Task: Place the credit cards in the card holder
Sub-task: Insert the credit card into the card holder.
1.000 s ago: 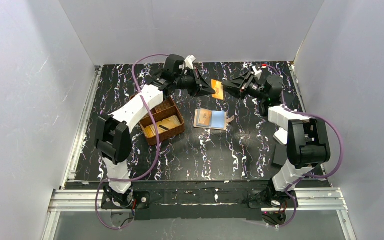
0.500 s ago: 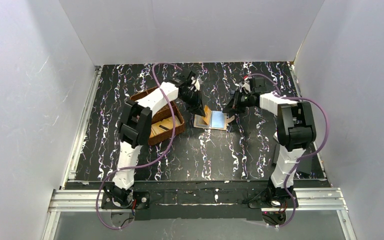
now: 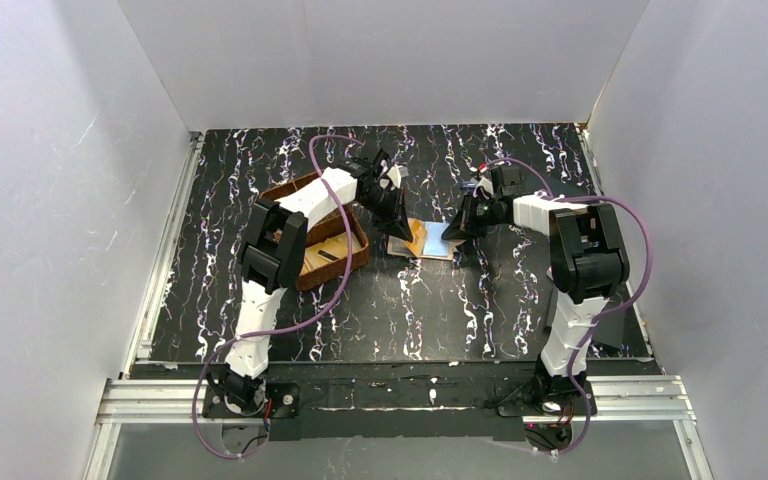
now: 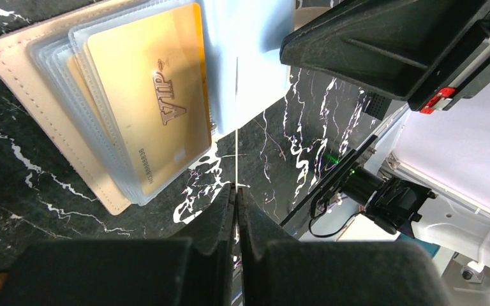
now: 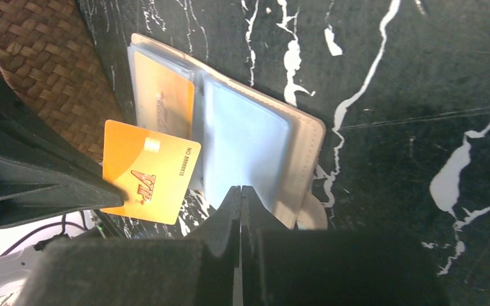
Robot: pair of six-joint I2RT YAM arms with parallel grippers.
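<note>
The card holder (image 3: 430, 246) lies open on the table, beige with clear sleeves. One gold card (image 4: 153, 108) sits in its left sleeves, and the right sleeve page (image 5: 245, 137) looks pale blue. My left gripper (image 3: 404, 230) is shut on a gold credit card (image 5: 148, 173) and holds it tilted over the holder's left page. In the left wrist view this card (image 4: 237, 127) shows edge-on as a thin line. My right gripper (image 5: 240, 189) is shut with nothing seen in it, its tips just above or on the blue page's near edge. The holder's snap tab (image 5: 312, 220) sticks out beside it.
A brown woven tray (image 3: 360, 247) stands just left of the holder under my left arm, with more gold cards (image 3: 322, 255) inside. It also shows in the right wrist view (image 5: 38, 64). White walls enclose the table on three sides.
Both grippers came down from high above the card holder. The left gripper brought the gold card over the left page. The right gripper's tips came down at the right page.
</note>
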